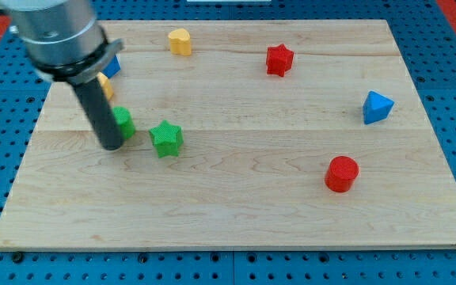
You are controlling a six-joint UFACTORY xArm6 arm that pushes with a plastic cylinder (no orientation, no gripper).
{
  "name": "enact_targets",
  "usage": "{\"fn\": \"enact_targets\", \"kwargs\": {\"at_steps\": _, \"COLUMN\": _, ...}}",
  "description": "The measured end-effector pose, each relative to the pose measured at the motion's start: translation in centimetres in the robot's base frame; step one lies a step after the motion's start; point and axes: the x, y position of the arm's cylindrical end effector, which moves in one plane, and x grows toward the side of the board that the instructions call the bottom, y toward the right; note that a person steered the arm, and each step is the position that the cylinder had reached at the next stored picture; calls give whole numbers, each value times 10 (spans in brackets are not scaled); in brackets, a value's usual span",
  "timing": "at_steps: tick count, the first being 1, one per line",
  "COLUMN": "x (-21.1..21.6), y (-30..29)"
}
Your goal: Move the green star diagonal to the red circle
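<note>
The green star [166,138] is a small, ridged five-pointed block lying flat on the wooden tabletop [236,214], left of centre. My tip [112,146] rests just to its left, against another green block [123,122]. There are no jaws, only the rod. The red circle [342,173] sits well apart, lower right.

My tip [112,146] is resting on the desk [236,214], touching a green block [123,121] just left of the green star [166,138]. The red circle [342,173] is lying well apart, toward the view's right.
</note>
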Motion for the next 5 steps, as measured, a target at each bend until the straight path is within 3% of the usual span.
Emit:
{"fn": "enact_targets", "kwargs": {"at_steps": 2, "x": 6, "y": 42}}
{"fn": "enact_targets", "kwargs": {"at_steps": 3, "x": 27, "y": 88}}
{"fn": "enact_targets", "kwargs": {"at_steps": 5, "x": 29, "y": 171}}
